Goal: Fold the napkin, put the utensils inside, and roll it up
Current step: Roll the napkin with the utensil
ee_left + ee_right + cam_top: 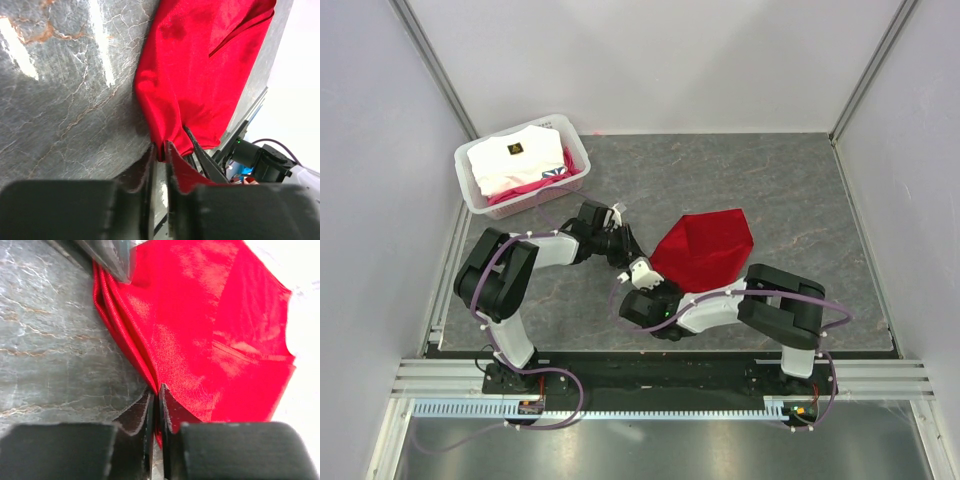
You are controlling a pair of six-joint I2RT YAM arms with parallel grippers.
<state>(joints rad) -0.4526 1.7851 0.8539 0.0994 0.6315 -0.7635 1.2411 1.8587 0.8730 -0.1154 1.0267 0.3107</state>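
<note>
The red napkin (705, 248) lies loosely folded and bunched on the grey stone table (780, 190), right of centre. Both grippers meet at its near left edge. My left gripper (648, 270) reaches in from the left. In the left wrist view, the left gripper (161, 150) has its jaws almost together with a gathered tip of the napkin (200, 65) pinched between them. My right gripper (665, 290) comes from the near side. In the right wrist view, the right gripper (156, 391) is shut on the layered fold of the napkin (210, 330). The utensils are out of view.
A white plastic basket (470, 178) holding white and pink fabric (520, 160) stands at the back left. Light walls enclose the table on three sides. The other arm's dark finger (107, 257) shows at the top of the right wrist view.
</note>
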